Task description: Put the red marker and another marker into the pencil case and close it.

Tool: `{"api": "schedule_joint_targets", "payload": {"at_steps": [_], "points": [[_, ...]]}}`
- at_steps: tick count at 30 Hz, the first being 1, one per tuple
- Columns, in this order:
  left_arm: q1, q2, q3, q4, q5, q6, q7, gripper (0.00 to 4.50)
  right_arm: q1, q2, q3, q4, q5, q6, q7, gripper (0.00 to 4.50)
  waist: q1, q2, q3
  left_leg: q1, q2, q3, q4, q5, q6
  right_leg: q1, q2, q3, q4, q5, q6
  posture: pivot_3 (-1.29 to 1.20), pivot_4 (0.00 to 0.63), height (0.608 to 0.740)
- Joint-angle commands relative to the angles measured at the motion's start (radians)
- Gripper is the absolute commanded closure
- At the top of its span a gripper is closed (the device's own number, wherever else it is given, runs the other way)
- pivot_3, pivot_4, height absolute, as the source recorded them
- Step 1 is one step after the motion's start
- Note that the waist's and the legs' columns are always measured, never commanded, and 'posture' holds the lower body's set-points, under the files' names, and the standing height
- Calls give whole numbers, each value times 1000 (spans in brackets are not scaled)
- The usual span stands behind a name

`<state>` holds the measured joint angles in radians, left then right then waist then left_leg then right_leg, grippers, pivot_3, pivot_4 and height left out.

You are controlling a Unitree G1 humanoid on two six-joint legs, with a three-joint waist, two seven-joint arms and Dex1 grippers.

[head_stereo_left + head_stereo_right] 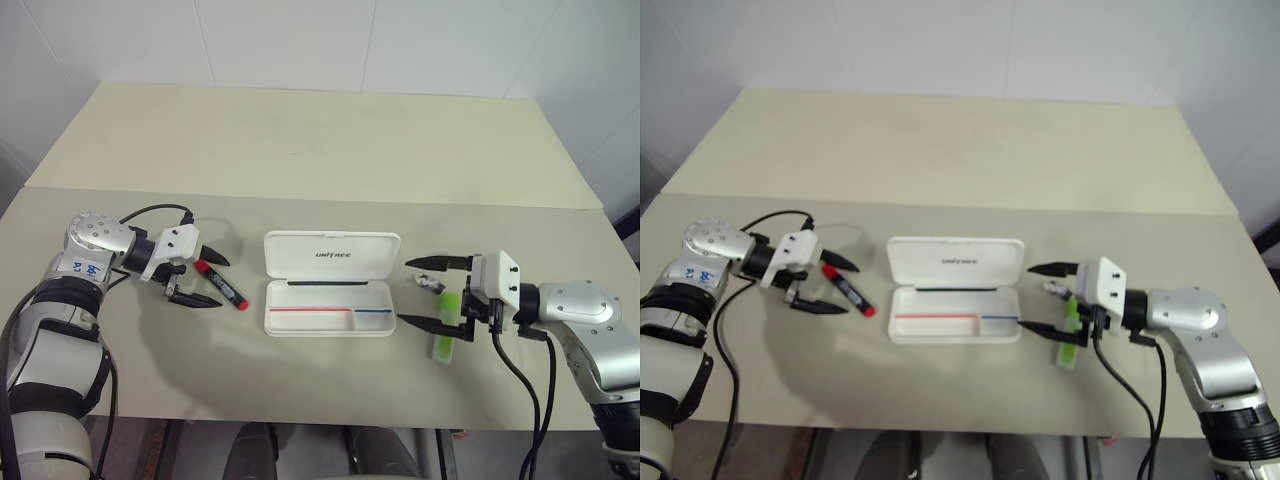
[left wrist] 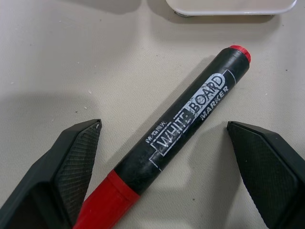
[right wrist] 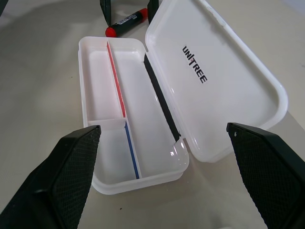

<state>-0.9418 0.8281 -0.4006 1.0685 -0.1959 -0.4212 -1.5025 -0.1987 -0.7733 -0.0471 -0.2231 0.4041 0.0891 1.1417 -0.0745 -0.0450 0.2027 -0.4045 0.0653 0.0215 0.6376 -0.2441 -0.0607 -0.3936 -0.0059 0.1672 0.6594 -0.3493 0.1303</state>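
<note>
Markers both lie on the table [image 1: 320, 140], the red marker [image 1: 222, 284] between the wide-open, empty left gripper's [image 1: 205, 279] fingers, the green highlighter [image 1: 446, 325] under the equally spread, empty right gripper [image 1: 422, 292], the pencil case [image 1: 329, 284] open between them.

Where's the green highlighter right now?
The green highlighter lies on the table right of the open pencil case, under the right gripper.

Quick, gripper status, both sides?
Left gripper: open, straddling the red marker, not gripping.
Right gripper: open, holding nothing, above the green highlighter.
</note>
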Motion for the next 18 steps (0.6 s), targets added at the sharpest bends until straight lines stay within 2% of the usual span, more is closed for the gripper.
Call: {"api": "schedule_joint_targets", "payload": {"at_steps": [1, 4, 5, 6, 10, 11, 14, 18], "points": [[-10, -7, 37, 17, 49, 25, -102, 0, -5, 4, -14, -12, 3, -17, -5, 18, 0, 0, 0, 0, 0, 0, 0, 0, 0, 0, 0, 0, 0, 0, 0, 0, 150, 740], [-12, -17, 57, 14, 67, 43, -101, 0, -4, 6, -14, -12, 1, -20, -10, 18, 0, 0, 0, 0, 0, 0, 2, 0, 0, 0, 0, 0, 2, 0, 0, 0, 150, 740], [-13, -21, 64, 13, 71, 57, -102, 407, -4, 7, -14, -12, -1, -21, -12, 0, 0, 0, 0, 0, 0, 0, 3, 0, 0, 0, 0, 0, 2, 0, 0, 0, 150, 740], [-13, -25, 70, 12, 79, 69, -96, 575, -4, 7, -14, -12, -2, -21, -14, 0, 0, 0, 0, 0, 0, 0, 4, 0, 0, 1, 0, 0, 2, 0, 1, 0, 150, 740], [-12, -36, 92, 7, 103, 91, -106, 1813, 0, 9, -17, -14, -6, -22, -21, 0, -3, 0, 0, 0, 0, 0, 6, 0, 1, 1, 0, 0, 2, 1, 1, 0, 150, 740], [-12, -38, 98, 7, 107, 93, -109, 1813, 1, 9, -17, -15, -7, -23, -22, 0, -3, 0, 0, -1, 0, 0, 6, 0, 1, 1, 0, 0, 2, 1, 1, 0, 150, 740], [-13, -42, 106, 7, 119, 94, -111, 2537, 3, 8, -18, -14, -8, -25, -25, 0, -3, 0, 0, -1, 0, 0, 6, -1, 1, 1, 0, 0, 2, 1, 1, 0, 150, 740], [-16, -45, 113, 10, 133, 97, -112, 3758, -1, 9, -17, -10, -12, -26, -29, 0, -4, 0, 0, -1, 0, 0, 6, -1, 1, 1, 0, 0, 1, 1, 1, 0, 150, 740]]}}
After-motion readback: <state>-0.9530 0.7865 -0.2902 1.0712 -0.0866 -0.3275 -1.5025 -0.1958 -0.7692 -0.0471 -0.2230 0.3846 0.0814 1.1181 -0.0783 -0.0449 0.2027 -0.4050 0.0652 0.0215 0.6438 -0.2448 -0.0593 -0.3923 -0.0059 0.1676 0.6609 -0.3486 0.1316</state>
